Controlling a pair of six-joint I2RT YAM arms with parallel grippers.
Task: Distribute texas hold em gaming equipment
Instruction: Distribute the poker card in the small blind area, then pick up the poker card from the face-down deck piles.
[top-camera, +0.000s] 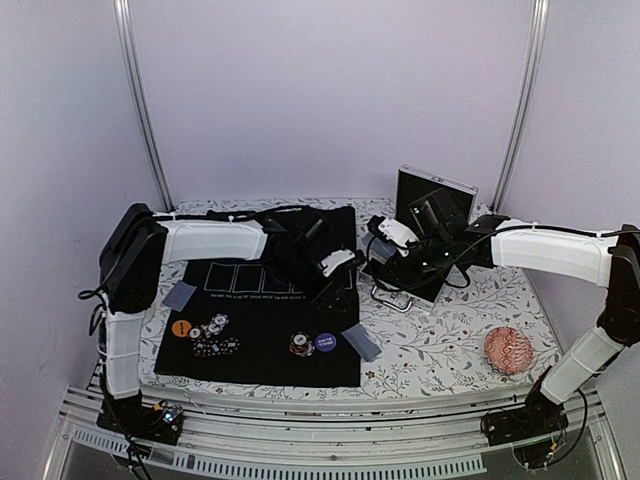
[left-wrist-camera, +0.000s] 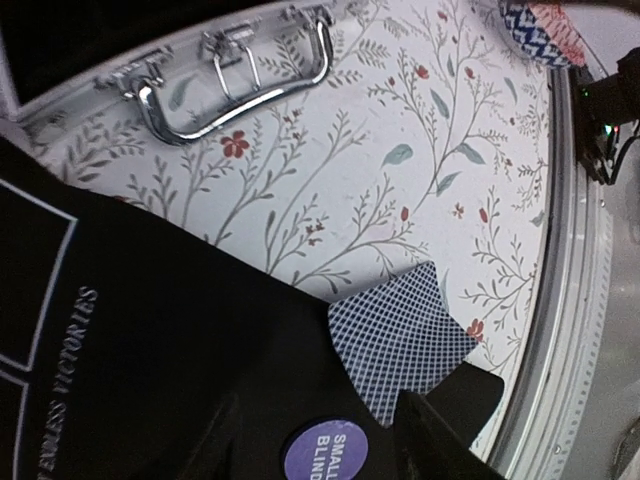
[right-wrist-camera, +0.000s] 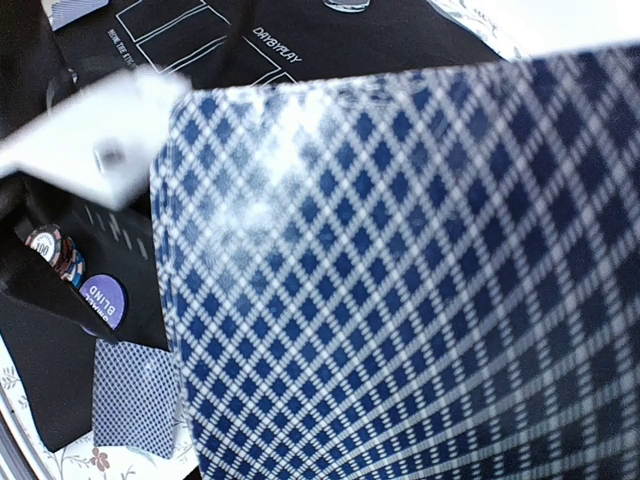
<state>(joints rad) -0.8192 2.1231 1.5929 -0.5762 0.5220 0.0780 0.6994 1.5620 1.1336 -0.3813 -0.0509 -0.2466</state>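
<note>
Blue-diamond-backed playing cards, held as a deck (right-wrist-camera: 420, 280), filled almost the whole right wrist view. The right gripper (top-camera: 392, 238) carried that deck off the table above the far right edge of the black mat (left-wrist-camera: 150, 350); its fingers were hidden by the cards, but the deck sat at the wrist as a gripped load. The left gripper (top-camera: 342, 270) hung just beside it on the mat side, fingers apart and nothing between them. Directly below the left gripper a single card (left-wrist-camera: 400, 345) lay face down, half on the mat's near right corner and half on the floral tablecloth (left-wrist-camera: 400, 150), its long axis running diagonally off the corner. It lay just beside the purple small blind button (left-wrist-camera: 325, 450), with a chip stack (top-camera: 301, 344) next along the near edge. An orange button (top-camera: 181, 327) lay at the mat's left end. For a further deal, the deck stood to the right of the left gripper and close by, so the left arm was judged the one to draw from it.
</note>
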